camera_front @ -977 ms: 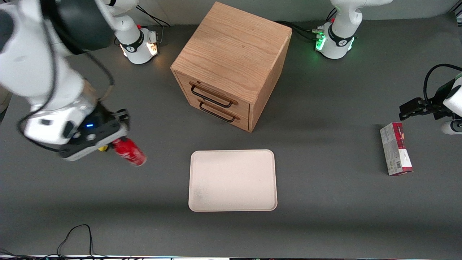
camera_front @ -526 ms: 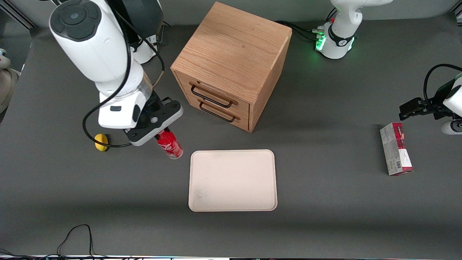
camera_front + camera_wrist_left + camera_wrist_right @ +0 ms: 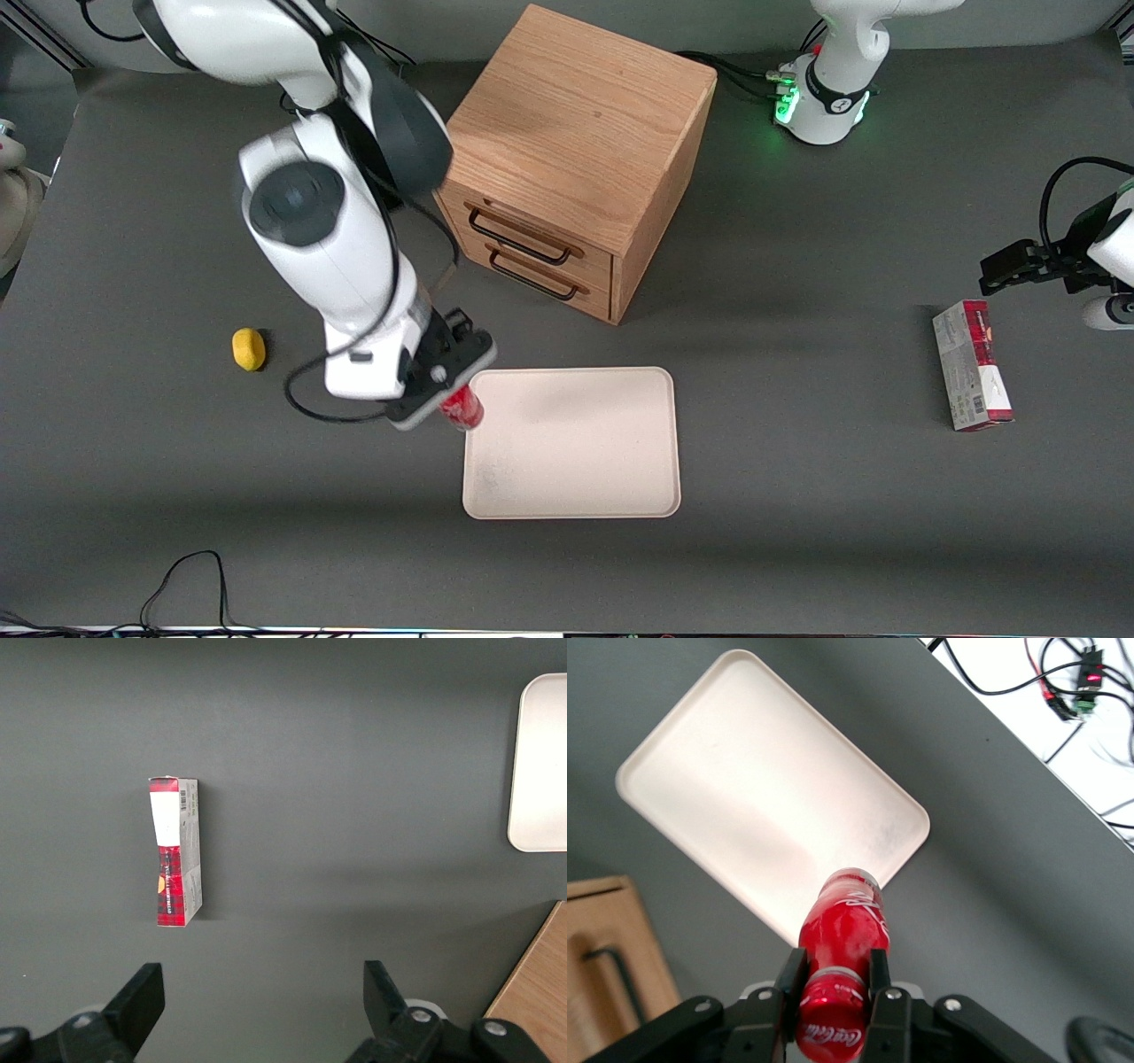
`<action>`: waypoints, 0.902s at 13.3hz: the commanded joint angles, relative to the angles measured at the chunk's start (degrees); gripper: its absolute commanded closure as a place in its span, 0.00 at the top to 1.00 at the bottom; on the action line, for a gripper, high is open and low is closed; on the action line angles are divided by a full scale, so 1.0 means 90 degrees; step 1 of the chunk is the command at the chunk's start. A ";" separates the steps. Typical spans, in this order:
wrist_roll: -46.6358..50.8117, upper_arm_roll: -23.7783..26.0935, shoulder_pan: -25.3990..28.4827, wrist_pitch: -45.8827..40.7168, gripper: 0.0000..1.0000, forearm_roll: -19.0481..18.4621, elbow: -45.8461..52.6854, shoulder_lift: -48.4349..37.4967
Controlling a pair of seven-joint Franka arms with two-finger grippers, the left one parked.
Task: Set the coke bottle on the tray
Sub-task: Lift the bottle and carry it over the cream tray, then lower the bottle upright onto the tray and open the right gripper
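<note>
My right gripper (image 3: 447, 394) (image 3: 834, 973) is shut on the neck of the coke bottle (image 3: 462, 410) (image 3: 844, 925), a glossy red bottle with a red cap. The bottle hangs base-down above the edge of the tray (image 3: 576, 452) (image 3: 753, 806) that lies toward the working arm's end of the table. The tray is a flat cream-white rectangle with rounded corners, lying in front of the wooden cabinet (image 3: 567, 159). Only the lower part of the bottle shows below the hand in the front view.
The two-drawer cabinet (image 3: 598, 948) stands farther from the front camera than the tray. A yellow lemon (image 3: 249, 348) lies toward the working arm's end of the table. A red-and-grey carton (image 3: 971, 377) (image 3: 175, 850) lies toward the parked arm's end. A black cable (image 3: 190, 576) loops near the front edge.
The right arm has carried the coke bottle from beside the lemon toward the tray, and it now hangs over the tray's edge. The grip has stayed shut throughout.
</note>
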 commanded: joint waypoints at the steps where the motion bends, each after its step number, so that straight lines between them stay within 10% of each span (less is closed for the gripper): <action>1: 0.0061 0.0005 -0.0113 0.0631 0.10 -0.0075 0.0180 0.0588; 10: 0.0022 -0.0005 -0.0103 0.1669 0.11 -0.0114 0.0015 0.1468; 12: 0.0061 -0.0005 -0.0113 0.1669 0.27 -0.0104 -0.0044 0.1459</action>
